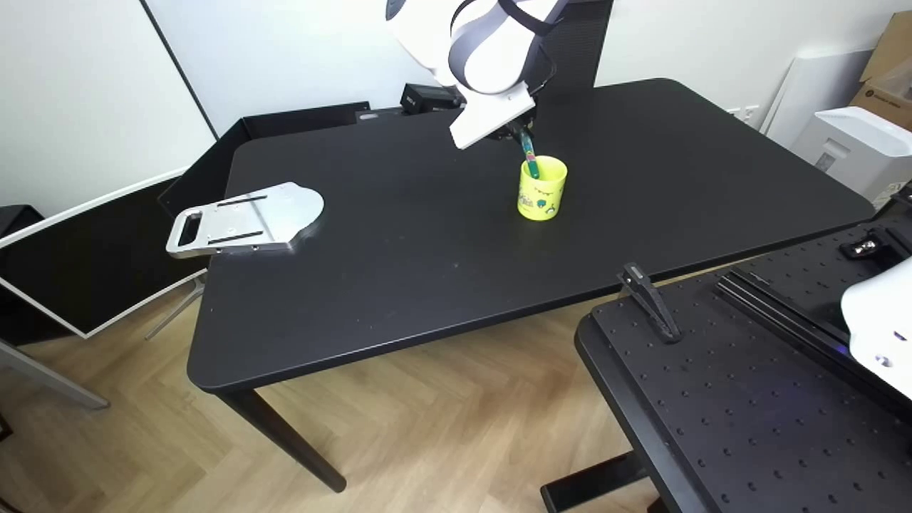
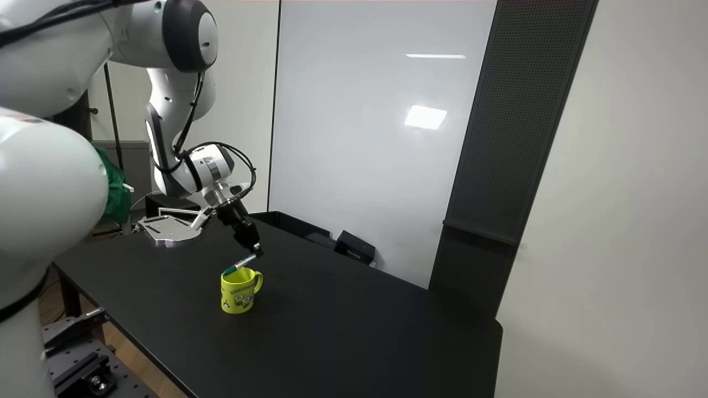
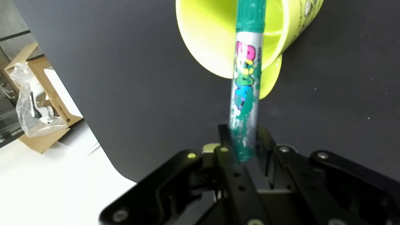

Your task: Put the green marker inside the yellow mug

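Note:
The green marker (image 3: 245, 87) is clamped by its rear end between the fingers of my gripper (image 3: 243, 134), which is shut on it. Its teal cap points away from the jaws and crosses the mouth of the yellow mug (image 3: 206, 47) in the wrist view. Upright on the black table, the yellow mug (image 1: 541, 199) shows in both exterior views. The marker (image 2: 239, 265) slants down toward the cup, its capped end at the rim in an exterior view. How far that end reaches inside, I cannot tell. My gripper (image 2: 257, 251) is behind and above the mug.
A silver-white flat plate (image 1: 263, 214) with a handle slot overhangs the black table's (image 1: 399, 285) side edge. Behind the table's far edge is a black box (image 2: 354, 247). A perforated black bench (image 1: 748, 399) stands by the near edge. Cardboard (image 3: 47, 90) shows beyond the table.

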Robot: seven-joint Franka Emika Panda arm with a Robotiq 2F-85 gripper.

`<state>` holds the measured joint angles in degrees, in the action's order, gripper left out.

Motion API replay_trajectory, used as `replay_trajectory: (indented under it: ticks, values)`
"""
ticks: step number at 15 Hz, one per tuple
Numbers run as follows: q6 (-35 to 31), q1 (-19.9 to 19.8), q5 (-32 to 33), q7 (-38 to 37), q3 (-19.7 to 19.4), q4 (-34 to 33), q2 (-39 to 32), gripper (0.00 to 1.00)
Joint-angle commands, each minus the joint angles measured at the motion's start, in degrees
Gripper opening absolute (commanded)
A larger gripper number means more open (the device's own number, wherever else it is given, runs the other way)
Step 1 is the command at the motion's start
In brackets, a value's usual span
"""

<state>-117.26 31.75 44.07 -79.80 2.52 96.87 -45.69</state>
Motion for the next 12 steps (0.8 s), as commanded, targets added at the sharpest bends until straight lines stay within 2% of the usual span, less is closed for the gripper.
replay_trajectory:
  ticks: [1, 12]
  values:
    - [-0.7, 0.4, 2.0, -2.6, -0.2, 0.5, 0.4, 0.06]
    - [-5.5, -0.1, 12.1, -10.2, 0.0, 0.7, 0.2, 0.06]
